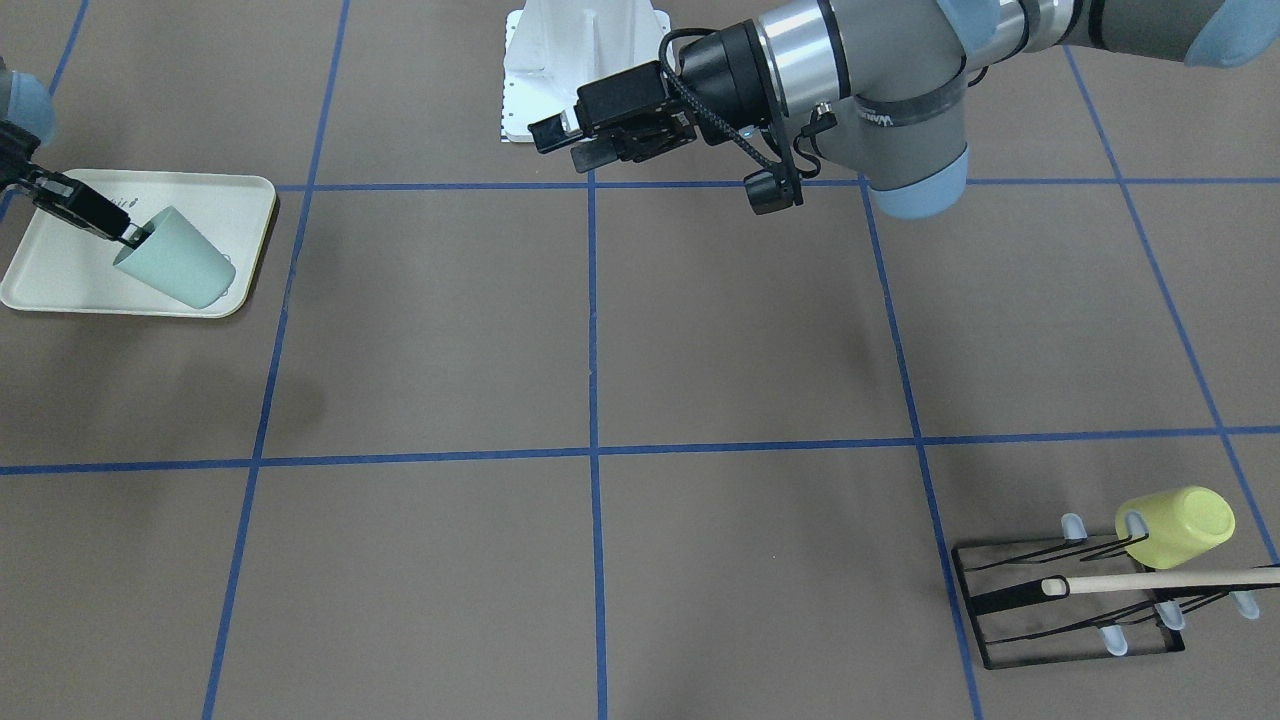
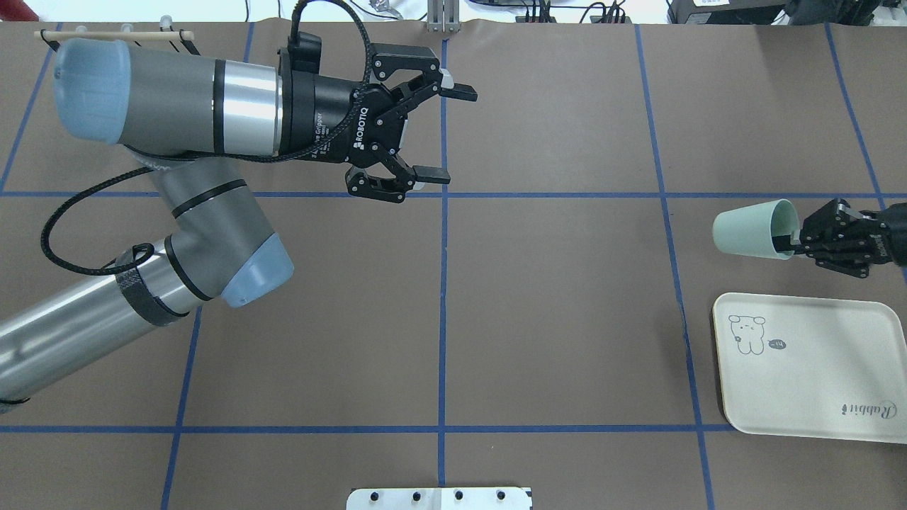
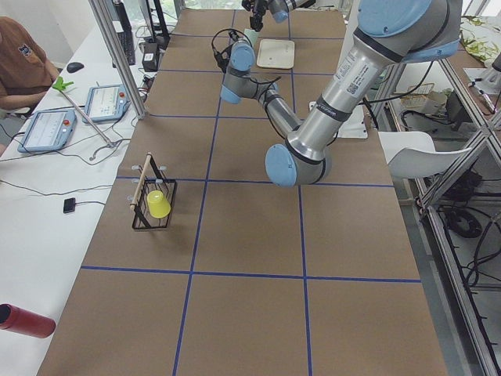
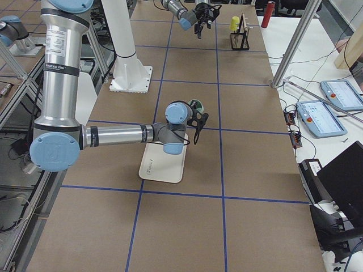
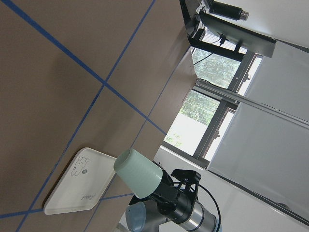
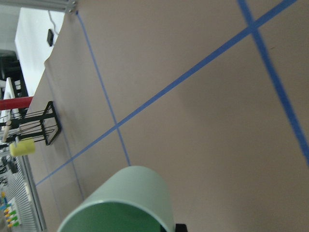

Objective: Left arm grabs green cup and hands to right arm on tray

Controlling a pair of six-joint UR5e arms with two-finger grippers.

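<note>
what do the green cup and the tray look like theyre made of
The green cup: probably plastic, matte to satin; it is opaque, evenly mint-coloured, thin at the rim, with soft highlights. The tray: likely plastic or melamine; smooth cream surface, rounded corners and a printed rabbit drawing.

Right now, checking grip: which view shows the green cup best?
Overhead exterior: the green cup is held sideways, unobstructed, the right tool pinching its rim. Front-facing shows it overlapping the tray; left wrist, far off; side views, tiny; right wrist, cut off at the picture's edge.
</note>
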